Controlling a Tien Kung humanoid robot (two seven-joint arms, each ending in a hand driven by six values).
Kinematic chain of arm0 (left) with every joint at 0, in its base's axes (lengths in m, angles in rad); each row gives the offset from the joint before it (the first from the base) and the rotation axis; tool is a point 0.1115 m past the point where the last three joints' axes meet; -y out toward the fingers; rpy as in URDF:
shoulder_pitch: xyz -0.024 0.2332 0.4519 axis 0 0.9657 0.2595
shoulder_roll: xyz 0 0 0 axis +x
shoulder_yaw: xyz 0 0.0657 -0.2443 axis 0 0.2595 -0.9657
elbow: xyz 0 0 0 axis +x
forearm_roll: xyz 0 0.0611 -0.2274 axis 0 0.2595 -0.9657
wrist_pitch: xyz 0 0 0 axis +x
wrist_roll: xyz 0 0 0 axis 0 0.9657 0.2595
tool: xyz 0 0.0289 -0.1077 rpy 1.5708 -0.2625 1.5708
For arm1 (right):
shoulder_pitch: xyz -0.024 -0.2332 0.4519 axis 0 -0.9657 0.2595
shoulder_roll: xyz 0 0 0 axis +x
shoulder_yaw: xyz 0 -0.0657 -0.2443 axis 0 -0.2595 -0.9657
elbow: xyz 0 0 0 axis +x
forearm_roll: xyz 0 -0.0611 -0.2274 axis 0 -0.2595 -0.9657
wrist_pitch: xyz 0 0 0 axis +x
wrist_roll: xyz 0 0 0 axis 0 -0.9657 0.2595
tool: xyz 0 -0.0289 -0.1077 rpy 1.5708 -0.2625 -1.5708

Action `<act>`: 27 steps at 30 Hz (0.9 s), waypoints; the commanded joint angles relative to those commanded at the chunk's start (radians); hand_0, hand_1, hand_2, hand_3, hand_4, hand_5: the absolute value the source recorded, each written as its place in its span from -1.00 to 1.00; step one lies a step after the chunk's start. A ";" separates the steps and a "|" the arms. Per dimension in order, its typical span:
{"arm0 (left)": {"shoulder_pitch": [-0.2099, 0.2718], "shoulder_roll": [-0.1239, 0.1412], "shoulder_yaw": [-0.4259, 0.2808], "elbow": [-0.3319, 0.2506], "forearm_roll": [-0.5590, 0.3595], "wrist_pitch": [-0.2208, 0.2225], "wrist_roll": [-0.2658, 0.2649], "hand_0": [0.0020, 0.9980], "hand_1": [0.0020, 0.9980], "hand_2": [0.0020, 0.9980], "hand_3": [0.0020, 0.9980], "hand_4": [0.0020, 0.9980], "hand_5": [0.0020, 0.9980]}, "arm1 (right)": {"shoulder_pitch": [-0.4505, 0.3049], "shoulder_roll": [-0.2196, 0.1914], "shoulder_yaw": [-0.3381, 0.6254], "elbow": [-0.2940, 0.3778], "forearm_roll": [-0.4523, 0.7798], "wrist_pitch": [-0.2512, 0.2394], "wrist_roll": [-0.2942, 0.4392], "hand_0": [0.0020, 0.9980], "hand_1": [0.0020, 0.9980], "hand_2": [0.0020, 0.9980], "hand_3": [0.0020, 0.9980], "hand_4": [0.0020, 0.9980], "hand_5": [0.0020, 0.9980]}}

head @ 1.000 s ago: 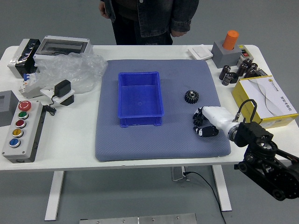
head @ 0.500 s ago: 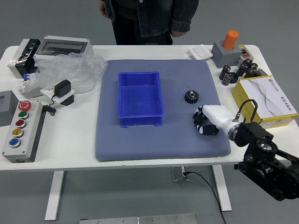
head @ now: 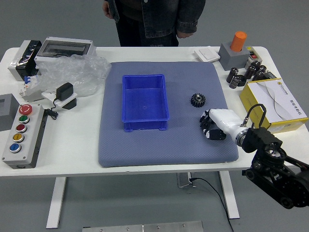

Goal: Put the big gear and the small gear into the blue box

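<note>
Beyond the blue box (head: 145,99), a person (head: 178,14) stands with 2 hands (head: 184,35) lowered, while the robot's right arm (head: 268,157) reaches over the mat (head: 154,150) on the box's right. The right hand (head: 223,120), the only robot hand in view and so the nearer, is low, right of the box's near end; I cannot tell how wide it is or whether it hides 1 gear. The visible gear (head: 198,100), round without a long axis, lies right of the box, beyond and slightly left of the hand.
</note>
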 joint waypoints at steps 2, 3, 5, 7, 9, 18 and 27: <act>0.000 0.000 0.000 0.000 0.000 0.000 0.000 0.47 0.37 0.43 0.42 -0.14 -0.95 | -0.001 0.000 0.006 0.003 -0.002 -0.002 0.000 0.44 0.10 0.13 0.23 -0.17 -0.80; 0.000 0.000 0.000 0.000 0.000 0.000 0.000 0.47 0.37 0.43 0.42 -0.14 -0.95 | -0.001 0.000 0.009 0.005 -0.003 -0.003 0.000 0.44 0.10 0.13 0.23 -0.17 -0.80; 0.000 0.000 -0.001 0.000 0.000 0.000 0.000 0.47 0.37 0.43 0.42 -0.14 -0.95 | -0.001 0.000 0.015 0.008 -0.005 -0.004 0.000 0.44 0.10 0.13 0.23 -0.17 -0.80; -0.001 0.000 -0.001 0.000 0.001 0.000 0.000 0.47 0.37 0.43 0.42 -0.14 -0.95 | -0.002 -0.001 0.021 0.011 -0.007 -0.005 -0.001 0.43 0.10 0.12 0.22 -0.15 -0.81; -0.001 0.001 0.000 0.000 0.001 0.000 0.000 0.47 0.37 0.43 0.42 -0.14 -0.95 | -0.002 -0.001 0.026 0.016 -0.009 -0.006 -0.002 0.43 0.10 0.12 0.22 -0.15 -0.81; 0.000 0.003 0.000 0.000 0.001 0.000 0.000 0.47 0.37 0.42 0.42 -0.14 -0.95 | 0.019 -0.002 0.065 0.060 -0.018 -0.005 -0.012 0.43 0.10 0.12 0.22 -0.13 -0.83; -0.001 0.007 -0.002 0.000 0.005 -0.001 0.000 0.47 0.37 0.42 0.43 -0.14 -0.95 | 0.088 0.031 0.089 0.115 -0.034 0.000 -0.025 0.43 0.10 0.12 0.22 -0.11 -0.84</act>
